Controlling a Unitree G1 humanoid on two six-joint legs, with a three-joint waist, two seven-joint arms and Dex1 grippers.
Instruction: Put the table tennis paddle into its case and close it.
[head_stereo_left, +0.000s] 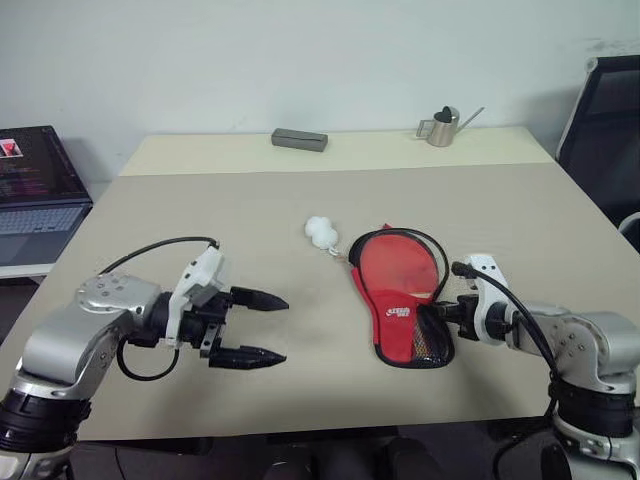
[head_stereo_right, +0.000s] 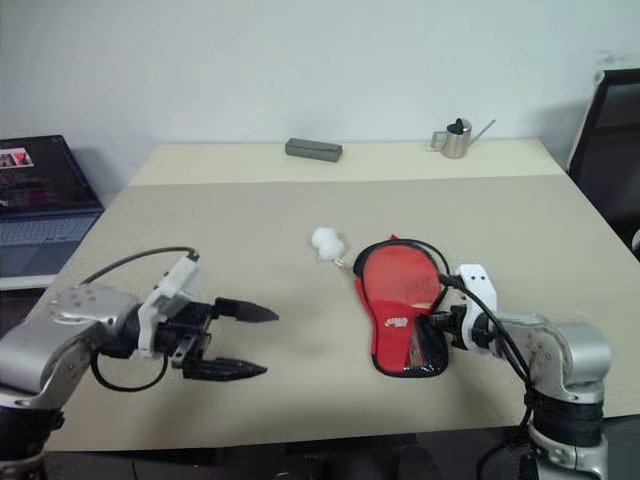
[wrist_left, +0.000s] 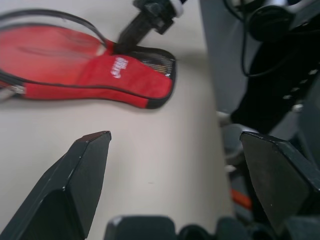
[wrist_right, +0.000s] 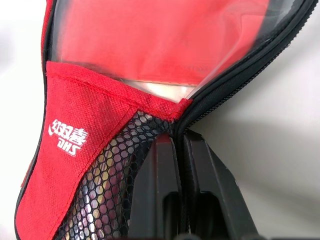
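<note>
- The case (head_stereo_left: 402, 300) lies flat on the table (head_stereo_left: 250, 220), a little toward 4 o'clock from the table's middle, its round end pointing to 12 o'clock and its narrow mesh end to 6.
- The table tennis paddle (wrist_right: 165, 40) is inside the case; its red blade shows through the clear window, and the striped handle glints behind the black mesh. I judge the insertion done and the closing still open work, since the zipper edge gapes along the 3 o'clock side.
- The right gripper (head_stereo_left: 440, 310) sits at the case's 4 o'clock corner, fingers pressed together on the zipper edge near the handle end. This looks like a pinch to anchor the fabric, so the zip can run against it.
- The left gripper (head_stereo_left: 250, 328) hovers at 9 o'clock of the case, well apart, jaws spread wide and holding nothing, pointed toward it; probably readying to help.
- The white pom-pom pull (head_stereo_left: 321, 232) rests on the table at the case's 11 o'clock, just beside the round end, where the closing would start.
</note>
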